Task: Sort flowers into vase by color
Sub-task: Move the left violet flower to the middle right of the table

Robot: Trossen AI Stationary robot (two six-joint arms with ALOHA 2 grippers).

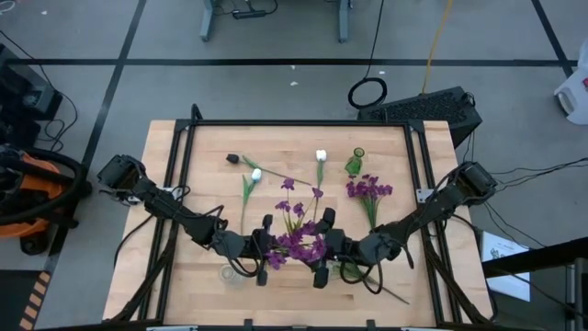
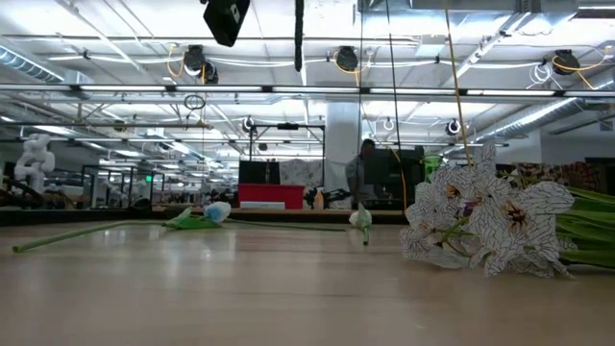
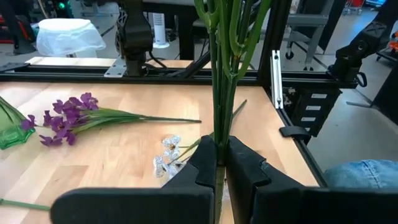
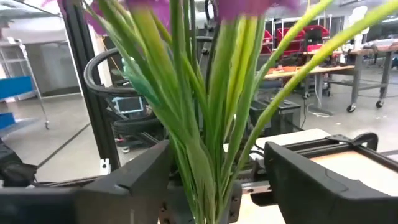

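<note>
You are looking at the pale wooden worktop [image 1: 386, 276]. Near its front edge both arms are meeting at the bunch of purple artificial flowers on green stems [image 1: 296, 244], partly hiding it. Your left gripper [image 3: 221, 165] is pinching those stems tight. Your right gripper [image 4: 217, 186] is standing wide apart around them, gripping nothing. The small green glass vase [image 1: 355, 164] is near the back, its opening hard to make out.
</note>
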